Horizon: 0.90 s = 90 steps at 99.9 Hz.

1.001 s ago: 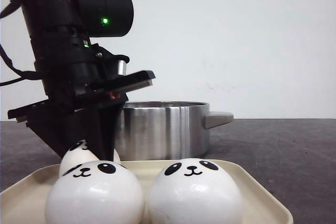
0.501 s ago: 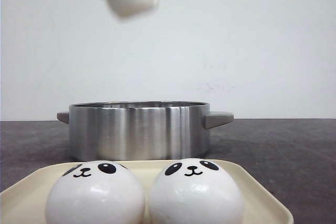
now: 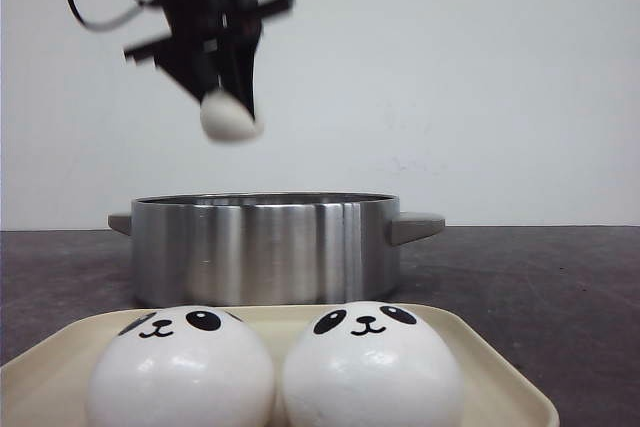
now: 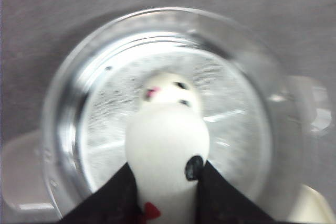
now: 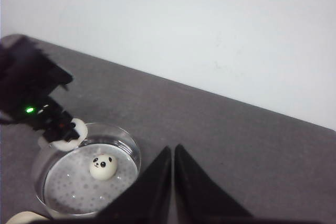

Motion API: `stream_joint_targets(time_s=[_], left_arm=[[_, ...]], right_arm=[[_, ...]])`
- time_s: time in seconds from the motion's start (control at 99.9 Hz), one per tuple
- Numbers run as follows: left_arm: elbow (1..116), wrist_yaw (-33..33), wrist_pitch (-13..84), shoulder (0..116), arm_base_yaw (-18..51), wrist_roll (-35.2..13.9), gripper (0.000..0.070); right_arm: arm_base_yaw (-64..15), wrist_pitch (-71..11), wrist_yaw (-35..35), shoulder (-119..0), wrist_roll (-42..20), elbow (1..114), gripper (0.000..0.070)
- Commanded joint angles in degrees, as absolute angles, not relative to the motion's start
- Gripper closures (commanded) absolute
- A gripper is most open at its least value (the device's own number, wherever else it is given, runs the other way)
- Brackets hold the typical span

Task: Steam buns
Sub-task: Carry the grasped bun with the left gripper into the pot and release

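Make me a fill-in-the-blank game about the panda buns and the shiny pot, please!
1. The left gripper holds one bun in the air above the ____.
2. The number of buns already lying inside the pot is ____.
3. The number of buns sitting on the cream tray in the front view is ____.
4. The right gripper has its fingers closed together and holds ____.

Missing words: pot; one; two; nothing

Pot brushed metal, shiny; buns smooth, glossy white.
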<state>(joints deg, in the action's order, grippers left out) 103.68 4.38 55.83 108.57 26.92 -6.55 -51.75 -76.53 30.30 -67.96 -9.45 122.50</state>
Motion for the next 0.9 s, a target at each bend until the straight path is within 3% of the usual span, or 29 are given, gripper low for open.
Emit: stream_joint_targets(time_s=[0.0,0.601,0.891], left_arm=[[106.61,4.1,56.14,112.55,26.85,-5.39,0.0695],[108.33,1.45,50.48,124.68,24.71,-5.21,0.0695],[108.33,4.67,49.6,125.95,25.15,-5.65,0.0694]], right_arm=[[-52.38,-77.08,30.68,-68.47,-10.15,123.63,0.0699],[-52.38,-80.93,30.65,-68.34,-14.66,123.66,0.0699],[-52.38,-80.93,30.7,-68.44,-15.05,123.63,0.0699]])
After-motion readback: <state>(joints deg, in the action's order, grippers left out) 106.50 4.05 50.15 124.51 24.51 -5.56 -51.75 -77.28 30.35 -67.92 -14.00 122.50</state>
